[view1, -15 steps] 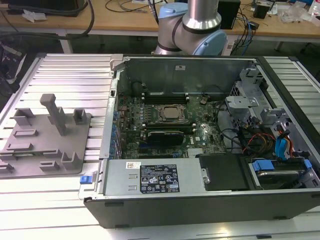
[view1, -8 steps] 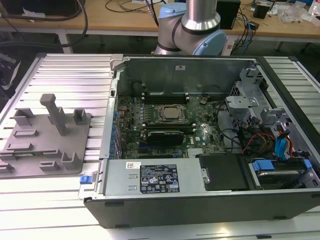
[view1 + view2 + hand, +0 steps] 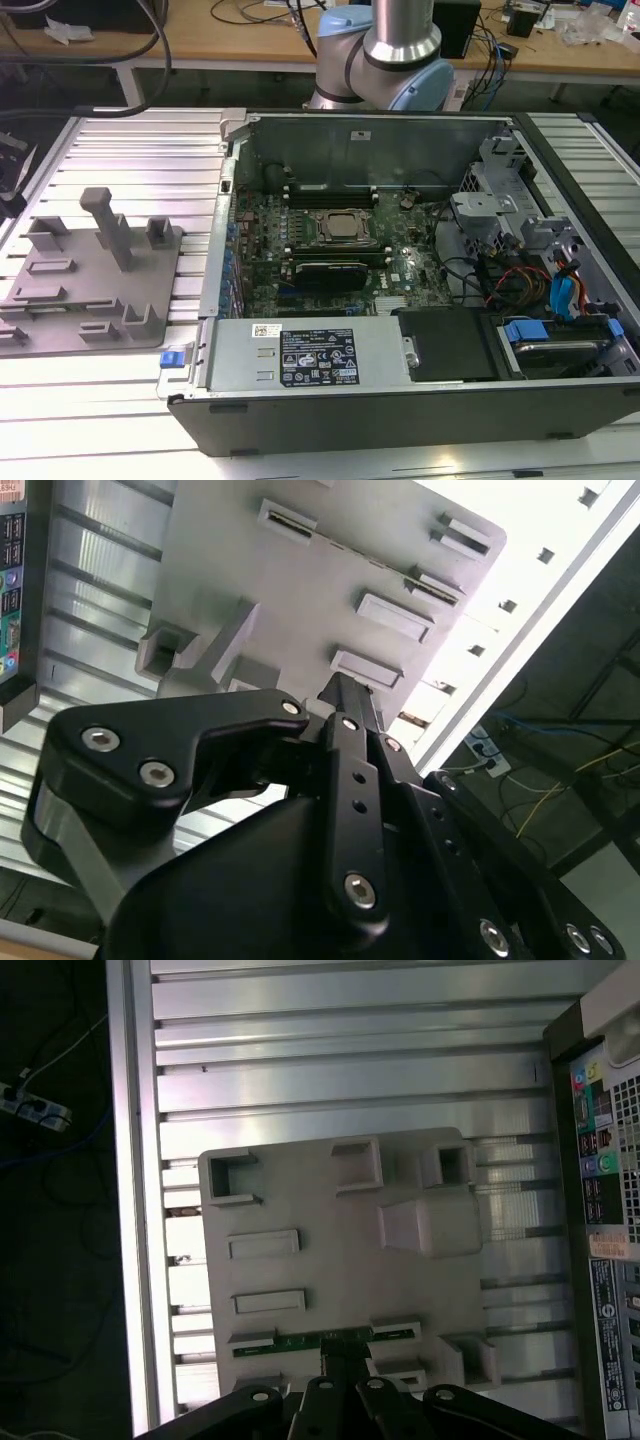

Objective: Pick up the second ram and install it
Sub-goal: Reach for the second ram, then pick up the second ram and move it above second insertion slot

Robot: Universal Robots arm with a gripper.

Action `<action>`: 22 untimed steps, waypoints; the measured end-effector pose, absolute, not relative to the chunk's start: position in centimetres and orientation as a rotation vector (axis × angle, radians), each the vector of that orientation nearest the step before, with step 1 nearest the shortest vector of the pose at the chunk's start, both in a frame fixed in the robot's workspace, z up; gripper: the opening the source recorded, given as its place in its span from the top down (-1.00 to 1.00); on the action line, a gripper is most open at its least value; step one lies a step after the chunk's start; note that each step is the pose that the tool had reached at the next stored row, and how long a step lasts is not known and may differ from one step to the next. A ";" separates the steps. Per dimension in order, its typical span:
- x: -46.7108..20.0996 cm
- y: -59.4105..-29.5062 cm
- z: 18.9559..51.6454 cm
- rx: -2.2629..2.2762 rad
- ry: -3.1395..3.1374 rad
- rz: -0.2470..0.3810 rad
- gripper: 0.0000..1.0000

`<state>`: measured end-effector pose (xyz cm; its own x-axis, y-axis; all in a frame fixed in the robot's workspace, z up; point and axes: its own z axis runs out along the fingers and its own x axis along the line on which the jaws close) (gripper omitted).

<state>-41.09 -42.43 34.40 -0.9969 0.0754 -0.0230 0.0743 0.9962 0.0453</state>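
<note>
Tool [image 3: 346, 1358] hung over the second ram [image 3: 295, 1341], seated edge-up in the grey fixture plate [image 3: 330, 1260]; its jaws looked drawn together and empty, so a descent unopened risked striking and chipping the stick

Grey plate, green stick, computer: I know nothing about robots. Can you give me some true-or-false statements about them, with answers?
1. The green ram sits on the grey plate. True.
2. The computer case has its cover on. False: it is open, and the motherboard shows inside.
3. The plate lies to the exterior view's left of the case. True.
4. The plate rests on a wooden table. False: it rests on a ribbed metal surface.
5. In the first wrist view, the gripper is right by the middle of the ram. True.
</note>
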 end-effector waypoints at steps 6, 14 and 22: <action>-41.1 -42.4 34.4 0.117 3.114 0.069 0.84; -41.1 -42.4 34.4 0.117 3.114 0.069 0.84; -41.1 -42.4 33.9 -0.398 3.098 0.072 0.84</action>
<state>-41.08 -42.44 33.91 -0.9673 -0.2525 -0.0229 -0.2533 0.9664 0.0438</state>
